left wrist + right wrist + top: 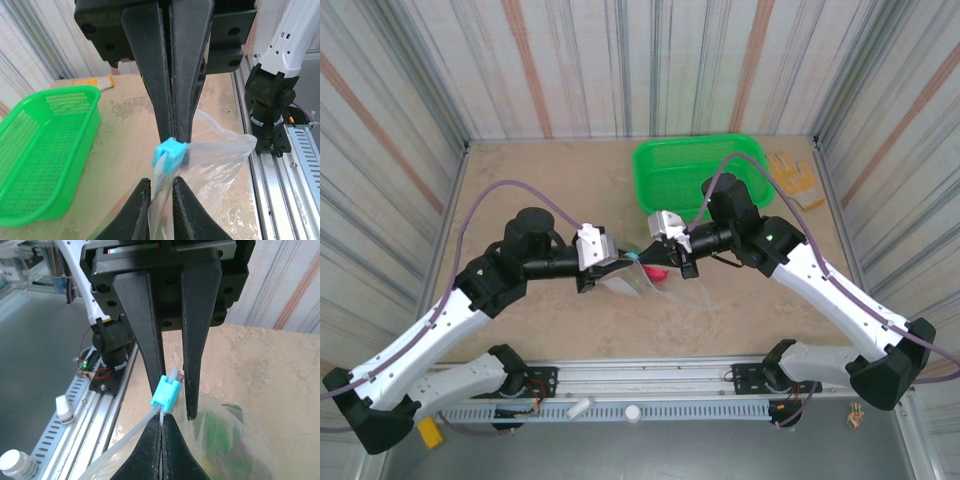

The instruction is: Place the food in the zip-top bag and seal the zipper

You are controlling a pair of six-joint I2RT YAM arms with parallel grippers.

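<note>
Zip-top bag [685,292] hangs mid-table with food [658,272] inside. The left gripper [161,181] is closing on the zipper [158,189] by its blue slider [169,155], and the right gripper [161,419] is clamped on that edge. The green basket [665,175] crowds twelve o'clock, with bare table [720,330] at six.

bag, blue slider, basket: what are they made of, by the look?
zip-top bag: thin clear plastic film, glossy; it crinkles and shows the table through.
blue slider: likely hard moulded plastic, matte, crisp edges.
basket: bright green, rigid-looking plastic, perforated mesh walls, slight sheen.
</note>
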